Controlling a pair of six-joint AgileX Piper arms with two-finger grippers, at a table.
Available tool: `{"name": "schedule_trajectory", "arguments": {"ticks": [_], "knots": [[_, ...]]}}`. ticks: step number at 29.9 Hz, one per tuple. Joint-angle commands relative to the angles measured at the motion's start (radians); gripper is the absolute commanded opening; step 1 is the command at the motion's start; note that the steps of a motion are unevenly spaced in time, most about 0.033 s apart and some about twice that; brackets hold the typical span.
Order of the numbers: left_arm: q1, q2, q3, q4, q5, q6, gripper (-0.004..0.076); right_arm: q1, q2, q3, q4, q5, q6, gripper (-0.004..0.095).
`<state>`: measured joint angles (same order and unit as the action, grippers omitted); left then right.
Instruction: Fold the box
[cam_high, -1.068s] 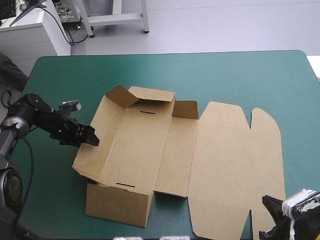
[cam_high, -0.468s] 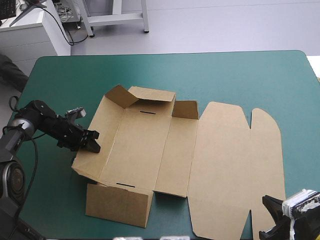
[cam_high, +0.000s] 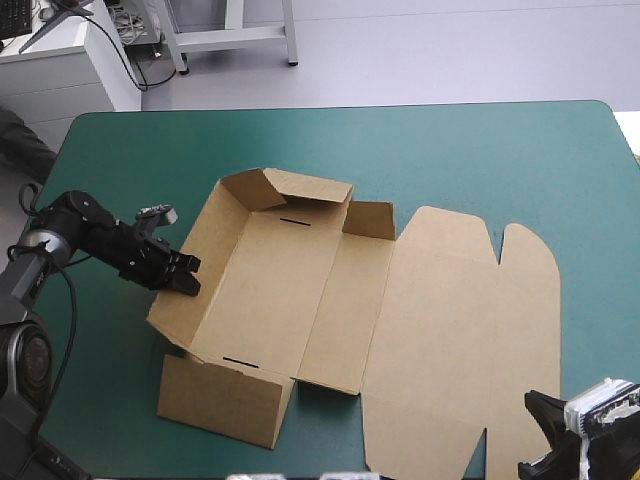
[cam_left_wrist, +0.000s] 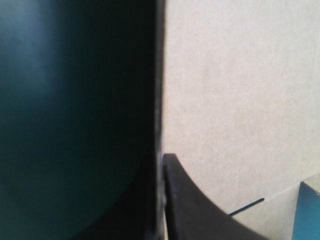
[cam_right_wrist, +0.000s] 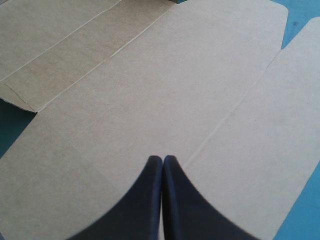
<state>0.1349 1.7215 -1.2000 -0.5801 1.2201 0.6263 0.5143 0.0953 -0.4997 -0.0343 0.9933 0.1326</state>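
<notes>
High view places the box (cam_high: 300, 290) mid-surface, lid (cam_high: 460, 330) flat toward the right edge, left gripper (cam_high: 186, 276) clenched on its left wall (cam_high: 215, 235), which wants raising steadily without dragging the sheet, right gripper (cam_right_wrist: 162, 159) closed empty over the lid; since earlier the box has swung slightly.
</notes>
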Motion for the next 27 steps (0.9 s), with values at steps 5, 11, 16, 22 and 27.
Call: {"name": "schedule_trajectory", "arguments": {"ticks": [5,11,16,22,27], "knots": [[-0.201,-0.043,-0.318,0.186,0.029,0.012,-0.0008,-0.003,0.014,-0.023,-0.005,-0.072,-0.006,-0.0019],[-0.410,-0.043,-0.561,0.461,-0.075,0.040,-0.0008,-0.003,0.014,-0.023,-0.005,-0.072,-0.006,-0.0019],[-0.549,-0.043,-0.670,0.572,-0.111,0.137,-0.0008,-0.003,0.014,-0.023,-0.005,-0.072,-0.006,-0.0019],[-0.692,-0.043,-0.682,0.676,-0.111,0.165,-0.0008,-0.003,0.014,-0.023,-0.005,-0.072,-0.006,-0.0019],[-0.848,-0.043,-0.677,0.815,-0.123,0.155,-0.0008,-0.003,0.014,-0.023,-0.005,-0.072,-0.006,-0.0019]]}}
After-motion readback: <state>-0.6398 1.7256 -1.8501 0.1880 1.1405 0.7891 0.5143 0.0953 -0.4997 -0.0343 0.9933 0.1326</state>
